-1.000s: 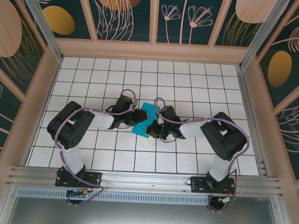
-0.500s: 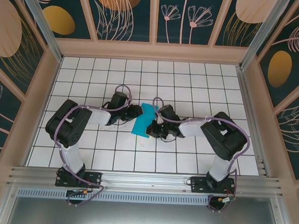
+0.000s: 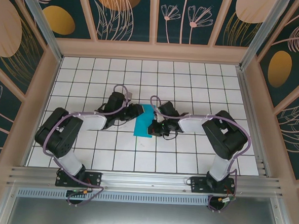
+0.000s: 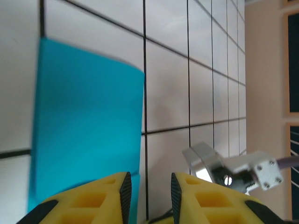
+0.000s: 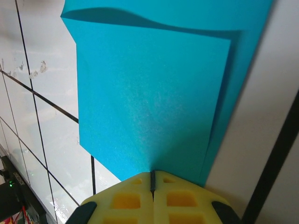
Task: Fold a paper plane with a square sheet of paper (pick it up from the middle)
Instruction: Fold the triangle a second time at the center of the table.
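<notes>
The square sheet of paper (image 3: 142, 126) lies folded into a narrow teal strip on the white tiles, between both arms. My right gripper (image 3: 153, 126) is at the strip's right edge. In the right wrist view its yellow fingers (image 5: 153, 179) are shut on the edge of the paper's upper flap (image 5: 149, 102), which stands slightly off the layer beneath. My left gripper (image 3: 138, 111) sits at the strip's far left side. In the left wrist view its jaws (image 4: 148, 191) are open over bare tile, with the paper (image 4: 88, 121) just to their left and nothing between them.
The right arm's metal wrist part (image 4: 233, 168) shows close beyond the left fingers. The tiled floor (image 3: 192, 79) is walled by a wooden frame (image 3: 153, 52), with an aluminium rail (image 3: 145, 182) along the near edge. Free tiles lie behind and in front of the arms.
The paper went from a slanted strip to a straighter one. My left gripper shifted toward the strip's far end and its elbow swung left. The right gripper stayed shut.
</notes>
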